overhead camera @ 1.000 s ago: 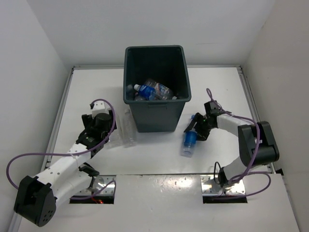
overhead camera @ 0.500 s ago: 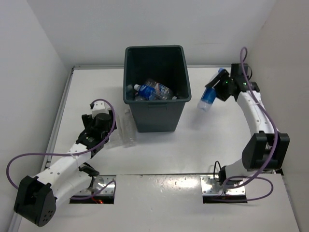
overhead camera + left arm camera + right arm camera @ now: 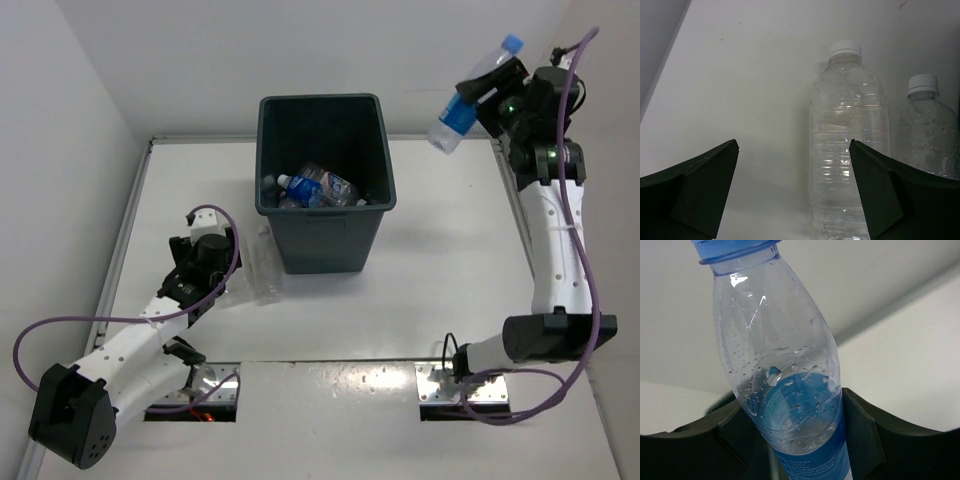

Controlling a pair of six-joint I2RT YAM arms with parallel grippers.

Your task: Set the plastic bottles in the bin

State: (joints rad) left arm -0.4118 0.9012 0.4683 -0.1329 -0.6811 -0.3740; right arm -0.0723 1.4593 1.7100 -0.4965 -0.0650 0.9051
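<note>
Step in hand: carrying one bottle to the bin. My right claw [image 3: 492, 92] is pinched on the blue-label bottle [image 3: 458, 112] around its middle, blue cap pointing up and away. It hangs high in the air, off at about 2 o'clock from the bin [image 3: 320, 242] and not over the opening. In the right wrist view the bottle [image 3: 782, 365] sits snug between the pads with droplets on the inside, and the grip looks firm. The bin stands at 12 o'clock on the worktop [image 3: 440, 280] and already has a few bottles inside [image 3: 318, 187]. My left claw [image 3: 793, 146] is spread wide, low over the worktop at 8 o'clock from the bin, facing two clear bottles [image 3: 850, 150] with white caps that lie just beside the bin wall, neither touched. Next move, I reckon: swing the right claw toward 9 o'clock until the bottle is above the bin mouth, then let go. After that the left claw can close on the nearer clear bottle.
</note>
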